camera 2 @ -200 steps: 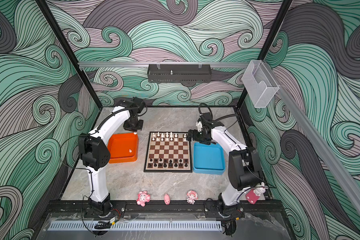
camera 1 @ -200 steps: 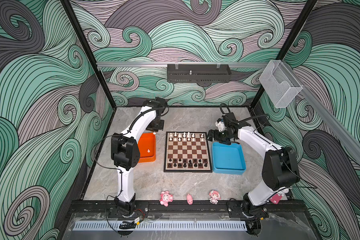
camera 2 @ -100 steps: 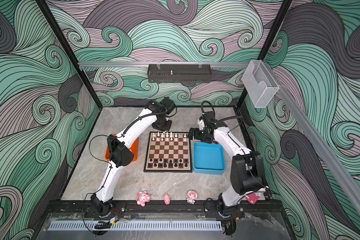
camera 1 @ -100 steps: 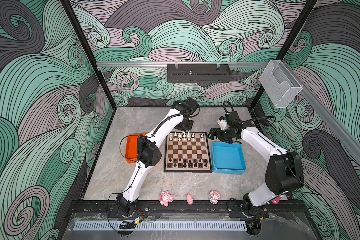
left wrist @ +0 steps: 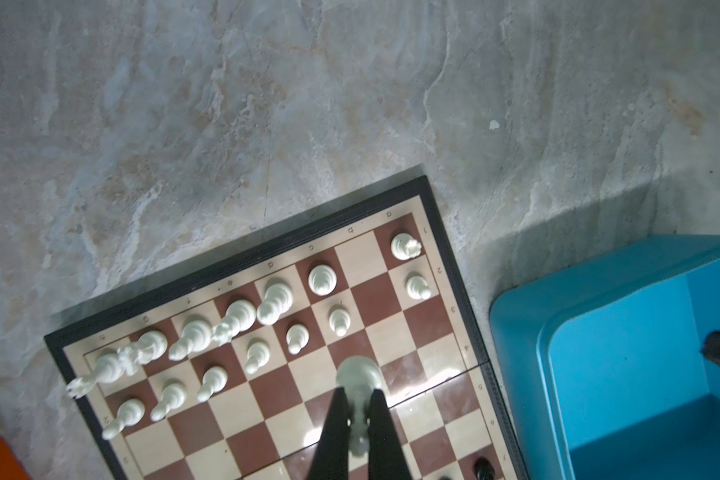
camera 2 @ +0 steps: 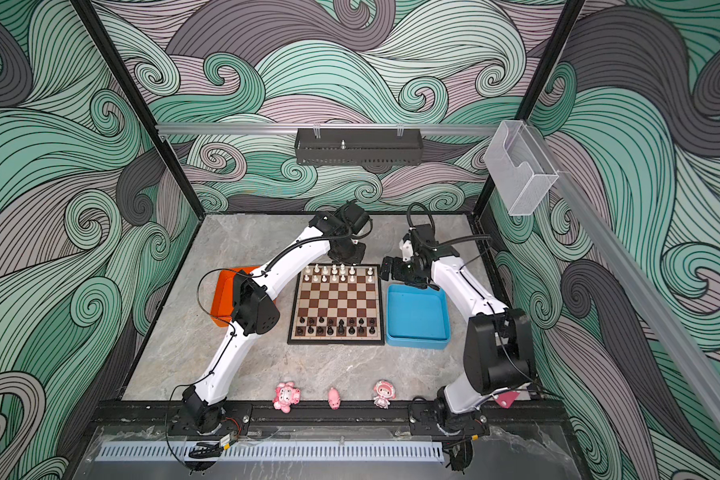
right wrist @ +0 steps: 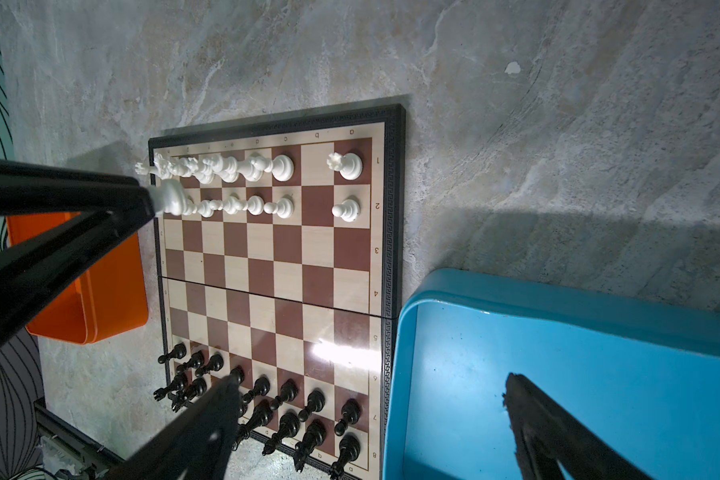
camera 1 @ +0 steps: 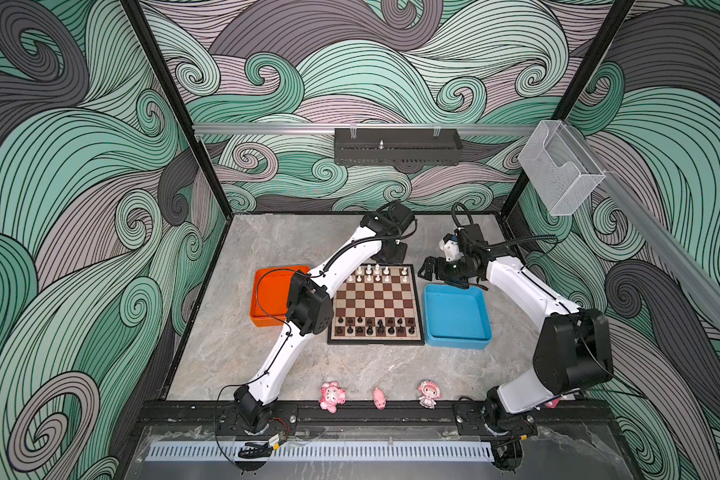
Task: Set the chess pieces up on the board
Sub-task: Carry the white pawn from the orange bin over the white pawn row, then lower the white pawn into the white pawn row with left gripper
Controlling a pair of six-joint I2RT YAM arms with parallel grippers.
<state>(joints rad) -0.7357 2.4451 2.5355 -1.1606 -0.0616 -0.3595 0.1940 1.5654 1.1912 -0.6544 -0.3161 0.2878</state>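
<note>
Scanning both top views, found the board flat on the grey tabletop, set between an orange tray and a blue tray, just beside each. Counted white pieces on its two far rows and black pieces on its two near rows. Placed the left gripper at the board's far edge, by the white rows, and the right gripper near the far corner of the blue tray, beside the board. Turning to the left wrist view, saw two dark fingers pinched narrow on a single white piece, held over the board's squares, apart from the rows. Noted a gap in both white rows, one file in from the blue tray's side. Moving to the right wrist view, saw the right gripper's fingers spread wide and holding nothing, one over the black pieces, one over the blue tray. Caught the left gripper at that view's edge, clamped on its white piece near the white rows.
</note>
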